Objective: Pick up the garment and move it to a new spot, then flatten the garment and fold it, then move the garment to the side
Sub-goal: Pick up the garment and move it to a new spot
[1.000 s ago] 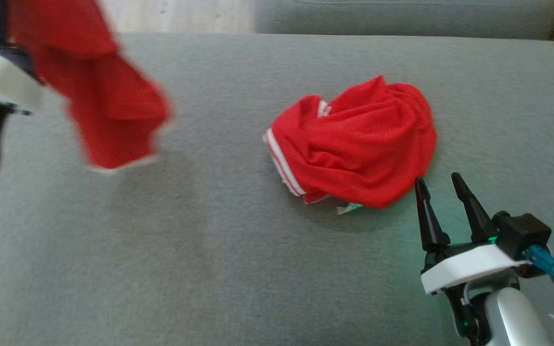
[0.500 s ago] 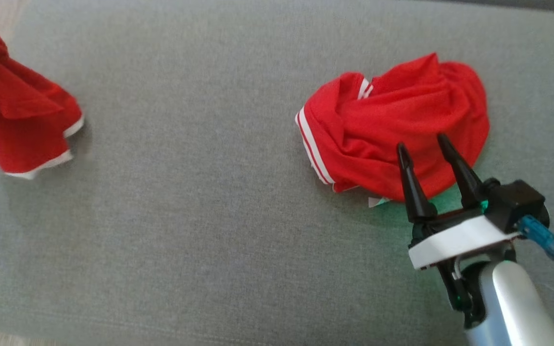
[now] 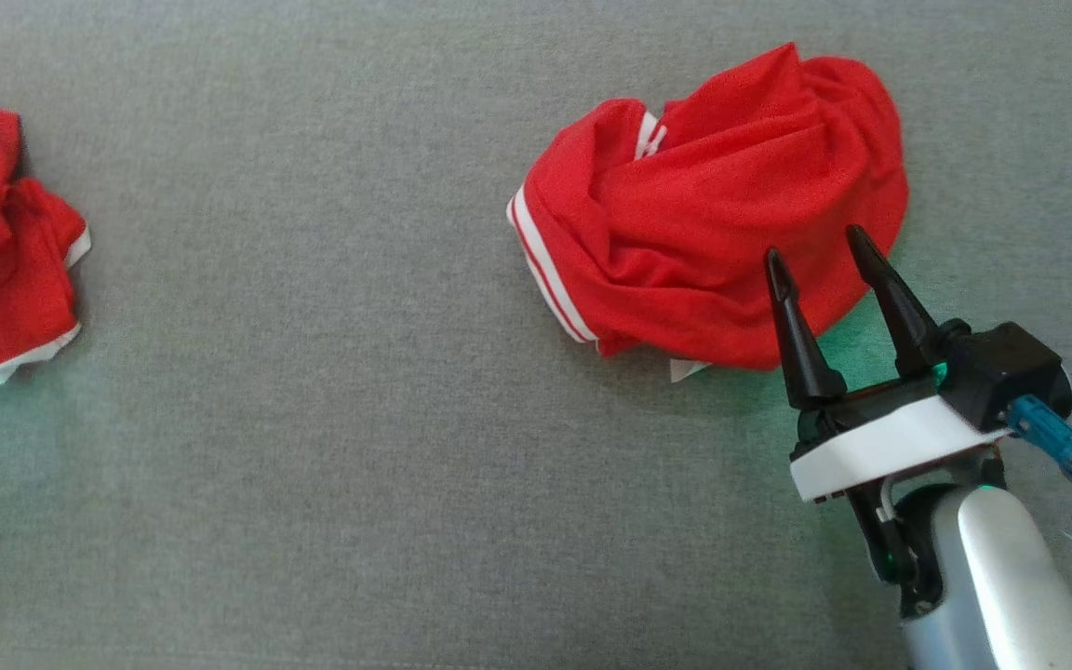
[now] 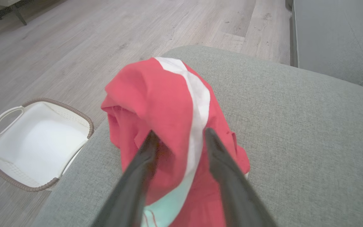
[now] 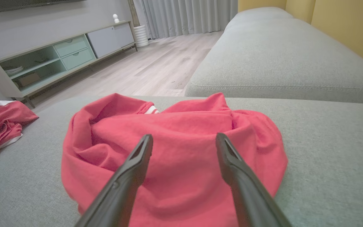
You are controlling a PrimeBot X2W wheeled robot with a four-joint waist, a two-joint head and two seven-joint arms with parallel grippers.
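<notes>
Grey fabric seat (image 3: 313,447): bare between crumpled red striped garment (image 3: 713,214) and second red bundle (image 3: 6,270). White basket (image 4: 36,148) on the floor beside its edge.

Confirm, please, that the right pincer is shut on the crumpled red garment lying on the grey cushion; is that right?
Not shut: the right wrist view shows the right pincer open, fingers apart over the crumpled red garment on the grey cushion.

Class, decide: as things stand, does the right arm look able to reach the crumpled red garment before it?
Probably yes: the right gripper has its jaws open, tips over the near edge of the red garment, with nothing lying between.
</notes>
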